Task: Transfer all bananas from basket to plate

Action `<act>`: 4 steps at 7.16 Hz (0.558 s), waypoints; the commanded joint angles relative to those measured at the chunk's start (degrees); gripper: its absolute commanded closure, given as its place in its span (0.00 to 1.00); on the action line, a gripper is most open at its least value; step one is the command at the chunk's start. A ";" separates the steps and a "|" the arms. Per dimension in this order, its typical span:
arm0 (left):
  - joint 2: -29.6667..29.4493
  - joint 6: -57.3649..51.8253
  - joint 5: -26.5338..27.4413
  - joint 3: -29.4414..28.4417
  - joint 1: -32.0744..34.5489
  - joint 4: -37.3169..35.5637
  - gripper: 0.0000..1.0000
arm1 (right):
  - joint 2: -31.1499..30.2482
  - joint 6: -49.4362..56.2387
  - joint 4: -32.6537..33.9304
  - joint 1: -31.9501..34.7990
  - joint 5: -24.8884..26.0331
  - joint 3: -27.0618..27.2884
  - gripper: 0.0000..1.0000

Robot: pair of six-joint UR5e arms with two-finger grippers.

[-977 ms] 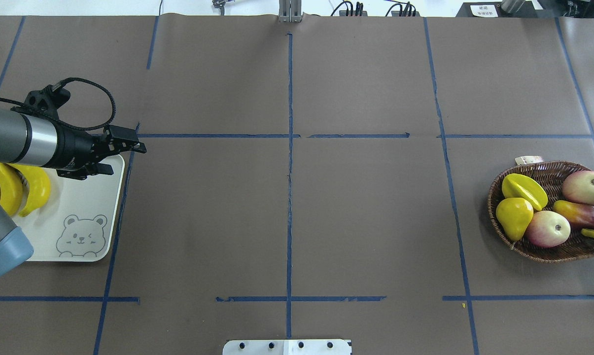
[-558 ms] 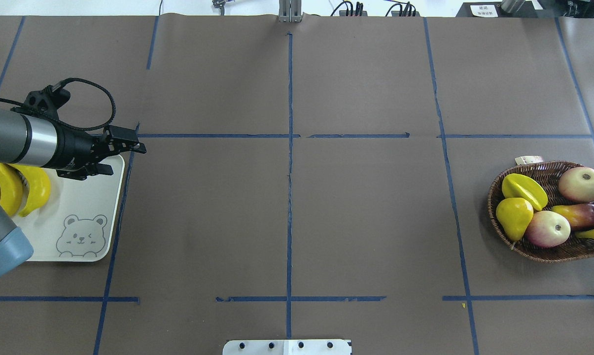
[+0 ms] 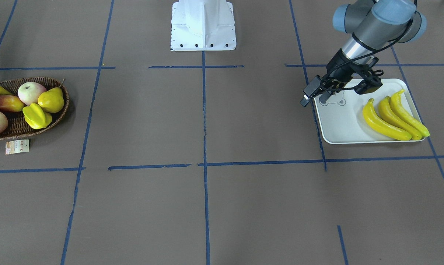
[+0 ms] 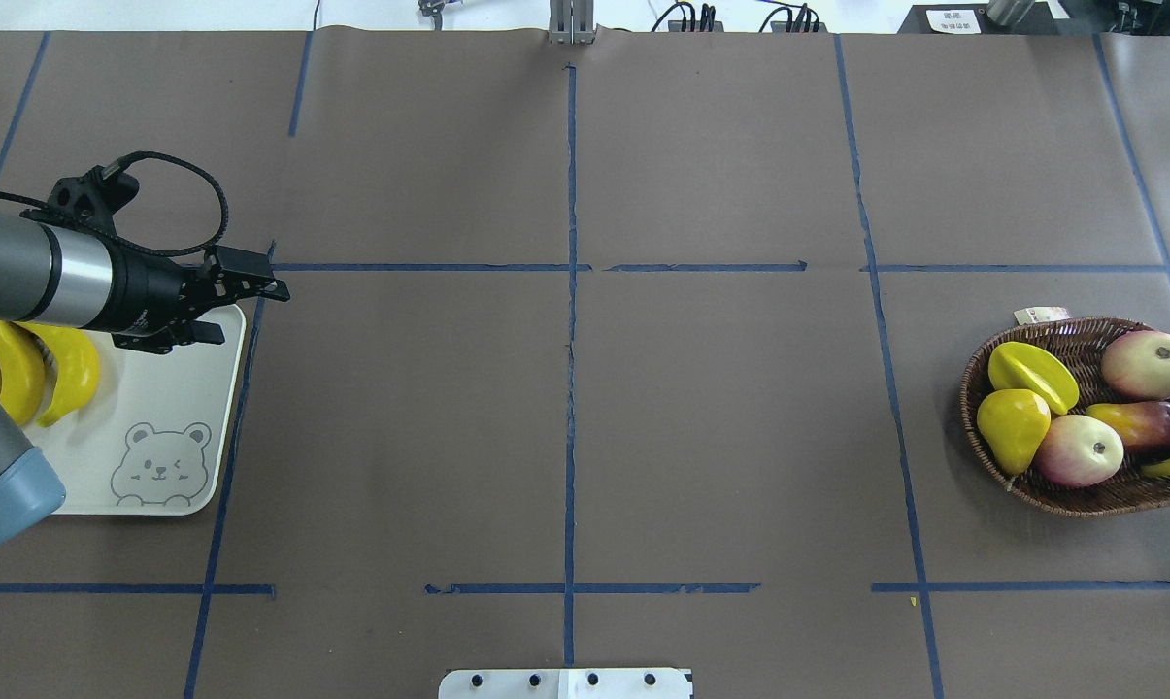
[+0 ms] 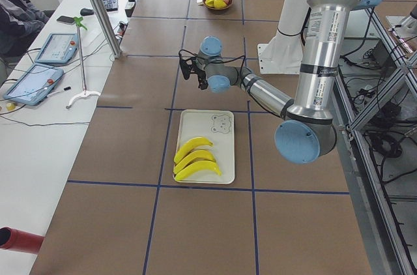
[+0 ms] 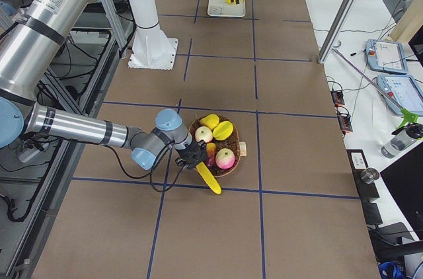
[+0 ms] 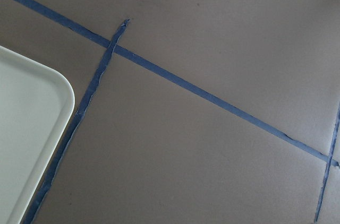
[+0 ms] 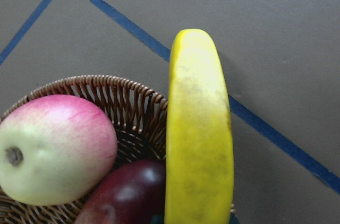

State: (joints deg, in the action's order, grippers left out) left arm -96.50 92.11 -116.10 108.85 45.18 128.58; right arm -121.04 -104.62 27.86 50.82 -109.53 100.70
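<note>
Brown-papered bench (image 4: 720, 417): three bananas (image 3: 391, 117) lie on the plate (image 3: 339, 129). My left end effector (image 3: 313, 101) hovers at its corner, jaws apart, empty. At the basket (image 4: 1080, 335) rim the fourth banana (image 8: 199, 139) has shifted slightly, so I judge extraction under way. Grip of my right end effector (image 6: 197, 159): closed on that banana.

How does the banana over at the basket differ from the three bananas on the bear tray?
The lone banana is at the basket, jutting out across its rim; the three bananas lie on the plate.
The lone banana has the right gripper at its end, gripping it; the three bananas lie free, side by side.
All four are long, curved and yellow.
</note>
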 commanded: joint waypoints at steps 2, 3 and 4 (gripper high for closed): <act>0.08 0.00 0.00 -0.04 0.00 -0.09 0.00 | -5.05 2.13 0.00 1.73 -0.59 4.57 1.00; 0.17 0.00 0.00 -0.05 0.00 -0.09 0.00 | -6.64 3.53 0.08 2.26 -0.68 6.16 1.00; 0.17 0.00 -0.09 -0.13 0.00 -0.17 0.00 | -6.83 5.03 0.09 3.83 -0.77 7.39 1.00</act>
State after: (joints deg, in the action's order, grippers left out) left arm -96.37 92.11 -116.13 108.79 45.17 128.47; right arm -126.91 -101.31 27.92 53.24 -110.18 106.38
